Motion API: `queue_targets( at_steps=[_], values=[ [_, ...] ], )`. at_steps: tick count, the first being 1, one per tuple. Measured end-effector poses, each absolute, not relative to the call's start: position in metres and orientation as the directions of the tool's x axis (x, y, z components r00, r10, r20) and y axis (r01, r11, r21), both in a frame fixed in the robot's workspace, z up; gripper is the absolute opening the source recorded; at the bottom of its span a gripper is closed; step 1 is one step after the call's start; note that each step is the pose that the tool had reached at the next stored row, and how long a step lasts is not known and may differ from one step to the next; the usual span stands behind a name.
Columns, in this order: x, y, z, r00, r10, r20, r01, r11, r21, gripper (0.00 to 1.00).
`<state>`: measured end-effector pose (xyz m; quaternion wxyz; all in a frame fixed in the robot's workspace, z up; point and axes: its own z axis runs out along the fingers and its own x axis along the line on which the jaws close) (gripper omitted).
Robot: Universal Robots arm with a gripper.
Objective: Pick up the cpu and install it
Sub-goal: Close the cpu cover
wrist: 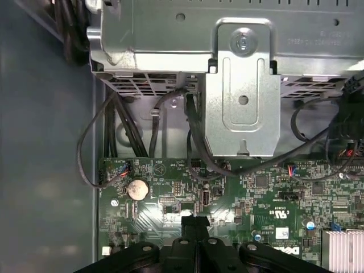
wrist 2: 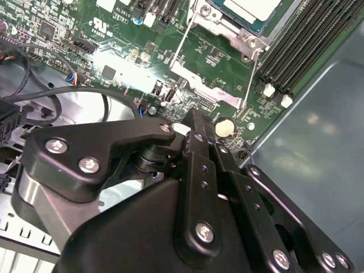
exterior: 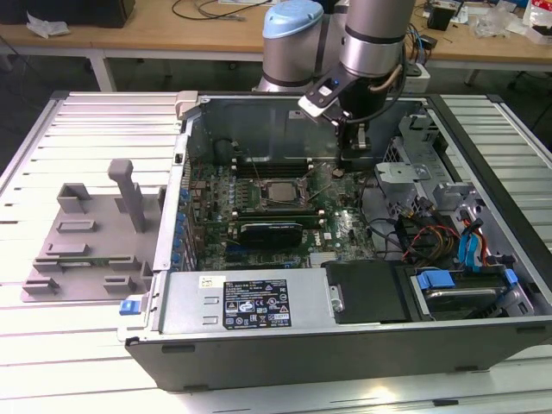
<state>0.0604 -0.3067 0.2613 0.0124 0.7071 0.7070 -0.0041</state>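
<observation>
Exterior view showed the arm reaching down into an open computer case that lay on a slatted table. The gripper hung low over the green circuit board, towards the exterior view's right of the socket. The cpu sat in that socket near the middle of the board, its pale metal top facing up, apart from the gripper.

In the second wrist view the gripper had its black fingers pressed together with nothing seen between them, their tips near a round coin battery. The cpu lay beyond, beside the memory slots.

In the first wrist view the gripper pointed at the board, with the battery close by and black cables running under a metal bracket. A grey fixture plate rested on the table outside the case.
</observation>
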Motion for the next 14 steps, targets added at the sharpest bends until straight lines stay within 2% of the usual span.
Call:
queue_targets(
  at_steps=[5, 14],
  values=[
    [0.061, -0.307, 0.251, 0.008, 1.000, -0.023, 1.000, -0.009, -0.006, 0.11],
    [0.055, -0.307, 0.245, 0.010, 1.000, -0.023, 1.000, -0.010, -0.007, 0.11]
  ],
)
